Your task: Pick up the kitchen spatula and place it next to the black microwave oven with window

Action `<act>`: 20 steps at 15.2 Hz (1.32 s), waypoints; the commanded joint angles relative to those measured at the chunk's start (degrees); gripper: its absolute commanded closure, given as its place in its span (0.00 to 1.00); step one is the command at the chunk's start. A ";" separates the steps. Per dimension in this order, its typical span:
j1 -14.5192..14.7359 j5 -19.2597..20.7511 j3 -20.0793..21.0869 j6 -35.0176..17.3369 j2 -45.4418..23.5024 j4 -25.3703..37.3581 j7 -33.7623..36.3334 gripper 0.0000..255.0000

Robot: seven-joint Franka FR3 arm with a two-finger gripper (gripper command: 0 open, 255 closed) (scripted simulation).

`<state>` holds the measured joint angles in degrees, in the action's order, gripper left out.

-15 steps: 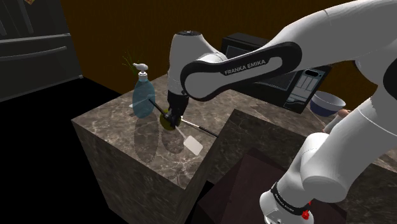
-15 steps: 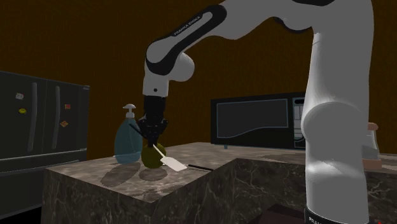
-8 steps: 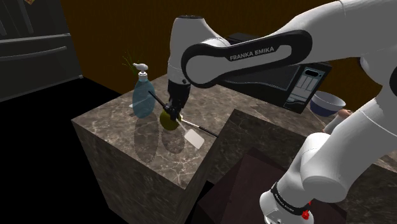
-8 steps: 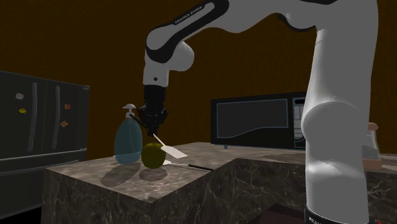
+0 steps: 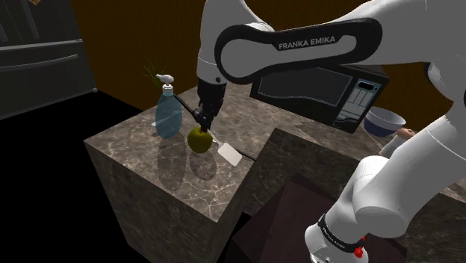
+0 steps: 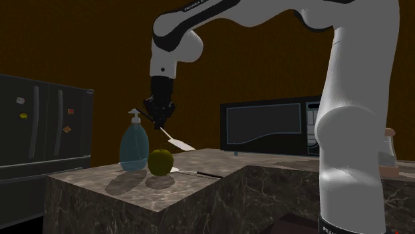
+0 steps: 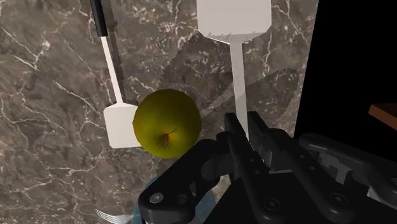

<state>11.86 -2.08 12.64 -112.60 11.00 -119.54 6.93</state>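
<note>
**Spatula (image 5: 228,154) held in the air at the counter's left end, well apart from the microwave (image 5: 317,86)**

The black gripper (image 5: 203,119) points down over the dark marbled counter (image 5: 142,153). Its two fingers are pressed against the spatula's thin shaft, one on each side. The wrist view shows this most plainly: the pale shaft runs up out of the gripper (image 7: 245,127) to the white blade of the spatula (image 7: 233,19), with the stone of the counter (image 7: 51,95) behind it.

In the second exterior view the spatula (image 6: 179,143) hangs tilted from the gripper (image 6: 159,121), blade end lower. It is clear of the counter (image 6: 100,183) and a little higher than the top of a yellow-green fruit (image 6: 160,161). In the shoulder view the blade sits just to the right of the fruit (image 5: 199,139), and the gripper is directly above the fruit.

A blue soap bottle (image 5: 168,113) with a white pump stands just to the left of the fruit, nearer the counter's far left corner. A second utensil (image 7: 119,127) with a black handle and a white blade lies flat on the counter. In the wrist view its blade is right against the fruit (image 7: 167,123).

The black microwave (image 6: 266,126) with its window stands far back on the right of the counter, well apart from the spatula. In the shoulder view a bowl (image 5: 384,119) sits to the right of the microwave, a dark fridge (image 5: 37,63) stands at the far left, and the arm's white base (image 5: 291,217) is at the near right.
</note>
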 commanded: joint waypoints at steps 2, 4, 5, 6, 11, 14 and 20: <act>-0.06 -0.01 -0.12 2.45 0.28 2.14 -0.11 1.00; -0.08 -0.02 -0.16 3.98 0.40 3.57 -0.13 1.00; -0.09 -0.01 -0.19 4.75 0.44 4.30 -0.14 1.00; -0.10 -0.01 -0.21 5.52 0.46 5.04 -0.14 1.00; -0.16 0.05 -0.29 9.38 0.41 8.96 -0.13 1.00; -0.20 0.11 -0.32 11.70 0.21 11.47 -0.10 1.00; -0.26 0.29 -0.34 16.40 -0.53 16.89 0.01 1.00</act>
<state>11.61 -1.80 12.31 -97.03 10.48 -103.47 6.94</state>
